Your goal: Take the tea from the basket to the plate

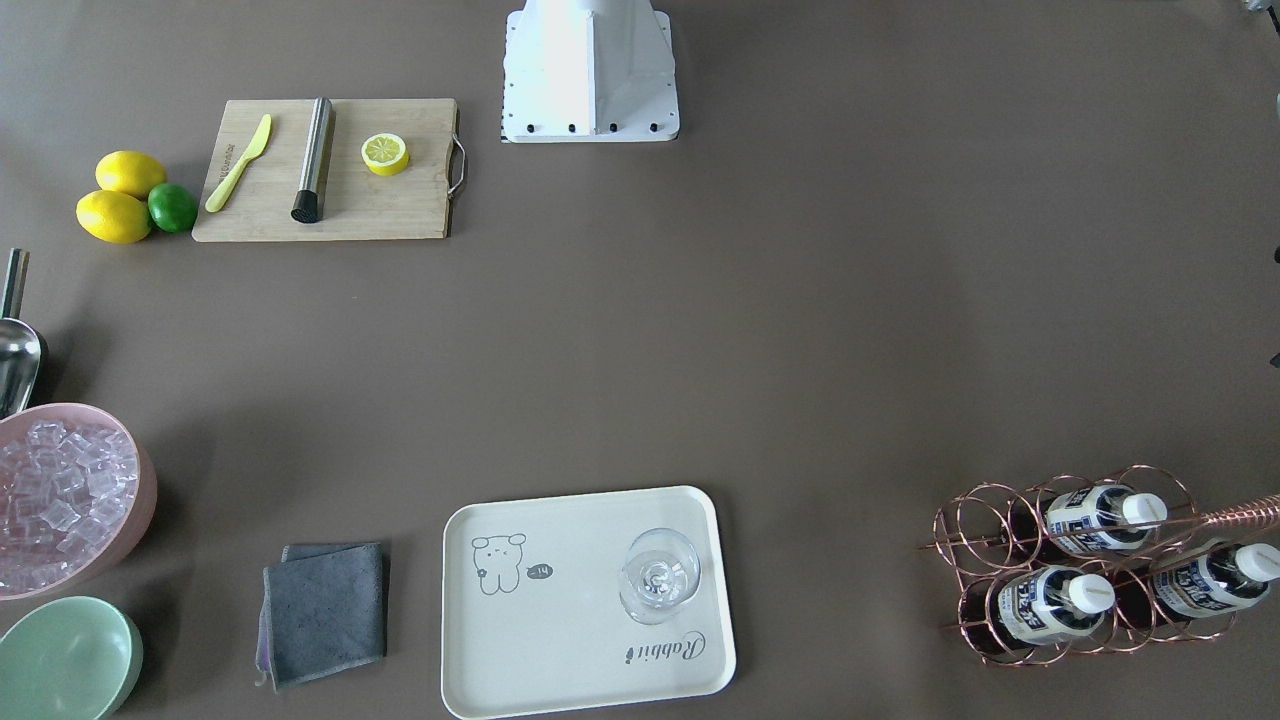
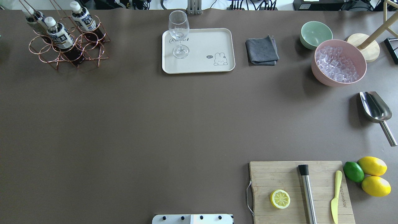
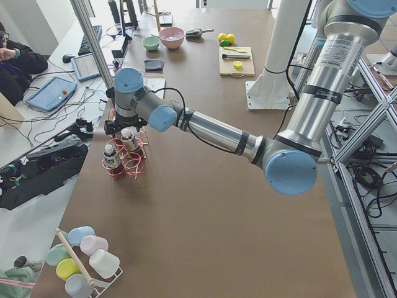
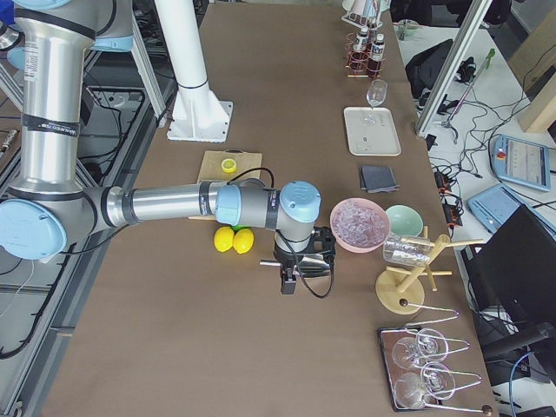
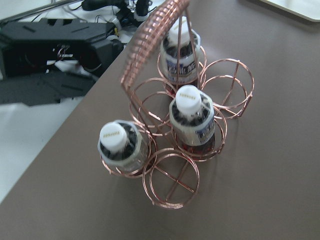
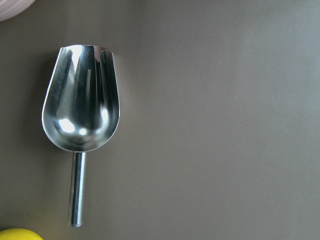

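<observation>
Three tea bottles stand in the copper wire basket (image 2: pixel 90 51) at the table's far left corner: one (image 2: pixel 59 35) in front, one (image 2: pixel 81 18) to its right, one (image 2: pixel 32 18) behind. The left wrist view looks down on them (image 5: pixel 192 117) in the basket's rings (image 5: pixel 170 180). My left gripper (image 3: pixel 126 127) hangs just above the basket; it is open. The cream plate (image 2: pixel 205 43) carries an upright wine glass (image 2: pixel 179 31). My right gripper (image 4: pixel 291 282) hovers over the metal scoop (image 6: pixel 82 100); it is open.
A grey cloth (image 2: pixel 261 49), a green bowl (image 2: pixel 315 34) and a pink bowl of ice (image 2: pixel 339 63) lie right of the plate. A cutting board (image 2: pixel 273 174) with a lemon half, a steel muddler and a knife sits near right, with whole lemons and a lime beside it.
</observation>
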### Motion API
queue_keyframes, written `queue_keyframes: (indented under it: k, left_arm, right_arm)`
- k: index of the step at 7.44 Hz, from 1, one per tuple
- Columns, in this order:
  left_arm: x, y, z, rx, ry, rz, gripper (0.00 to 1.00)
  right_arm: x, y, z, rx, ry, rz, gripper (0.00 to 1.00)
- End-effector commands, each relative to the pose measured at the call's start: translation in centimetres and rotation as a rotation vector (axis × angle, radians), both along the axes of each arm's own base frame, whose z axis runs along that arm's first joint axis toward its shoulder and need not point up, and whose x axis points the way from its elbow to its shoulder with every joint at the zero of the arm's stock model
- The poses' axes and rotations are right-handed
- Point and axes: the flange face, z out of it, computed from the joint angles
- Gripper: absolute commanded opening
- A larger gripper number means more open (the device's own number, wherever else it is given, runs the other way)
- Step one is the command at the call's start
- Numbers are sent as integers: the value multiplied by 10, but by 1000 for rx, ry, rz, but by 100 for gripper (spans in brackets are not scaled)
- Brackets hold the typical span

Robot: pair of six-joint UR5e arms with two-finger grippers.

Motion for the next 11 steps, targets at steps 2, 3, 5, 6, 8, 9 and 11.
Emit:
queue_keyframes:
  k: [2,3,5,6,8,9,11]
  left_arm:
    - [13,-34,-97,229,-124,115,98]
    - [19,-50,-108,299,-177,206,98]
    - [56,-62,-102,297,-201,311,98]
    - [59,-75,-98,275,-201,316,98]
    - [60,-93,-92,227,-194,326,98]
    - [60,-100,-89,213,-188,328,98]
    - [60,-104,-77,208,-193,340,96]
  right_arm:
    - [3,-1,0,20,49,-13,100]
    - [4,-2,1,19,57,-13,100]
    - [-4,-4,3,18,78,-35,100]
    - [-4,-4,4,16,80,-35,100]
    - [-3,-2,6,14,85,-37,100]
    - [-3,-3,6,16,85,-37,100]
    - [-3,-3,6,15,85,-37,100]
